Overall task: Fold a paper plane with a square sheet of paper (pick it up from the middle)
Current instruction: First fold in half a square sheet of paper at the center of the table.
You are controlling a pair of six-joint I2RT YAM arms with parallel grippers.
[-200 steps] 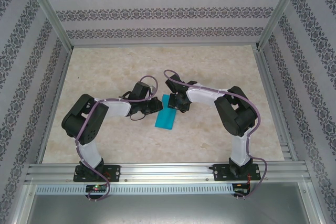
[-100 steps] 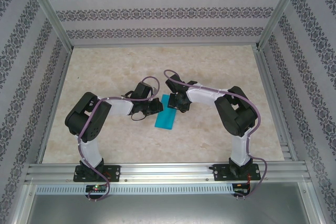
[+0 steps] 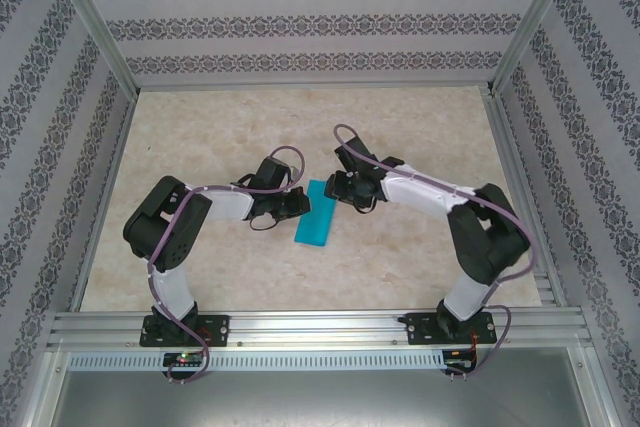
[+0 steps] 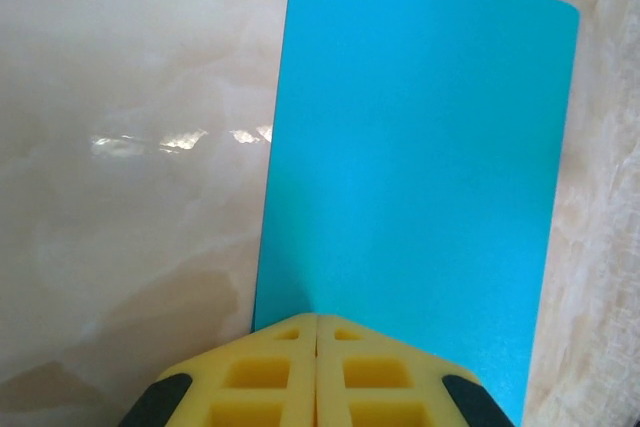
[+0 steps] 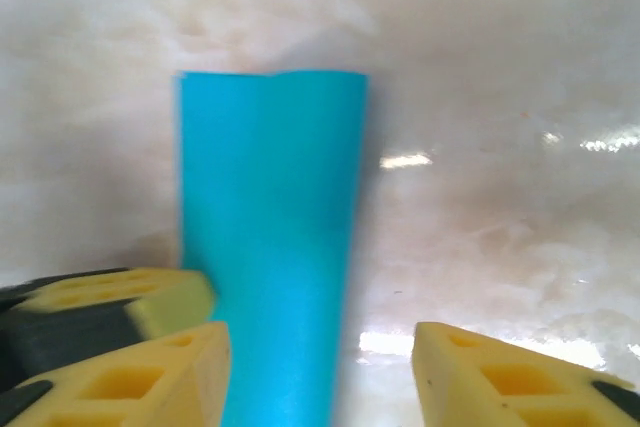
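The square sheet of paper (image 3: pixel 316 215) lies on the table as a narrow teal rectangle, folded over; a paper plane is out of view. In the left wrist view the paper (image 4: pixel 420 157) lies flat, its far end curling up slightly. My left gripper (image 3: pixel 298 204) is shut, and its tip (image 4: pixel 318 319) rests on the paper near its left edge. My right gripper (image 3: pixel 347 190) hovers at the sheet's far right end with its jaws open. In the right wrist view the paper (image 5: pixel 270 227) runs under the gap (image 5: pixel 320 372), close to the left finger (image 5: pixel 170 372).
The table is pale marbled stone (image 3: pixel 420 127) inside an aluminium frame (image 3: pixel 320 327) with patterned walls. The left gripper's yellow finger (image 5: pixel 130 302) shows at the left edge of the right wrist view, close to my right fingers.
The right arm has swung its elbow out to the right and its gripper has drawn back from the paper, opening a little. The left gripper has closed fully.
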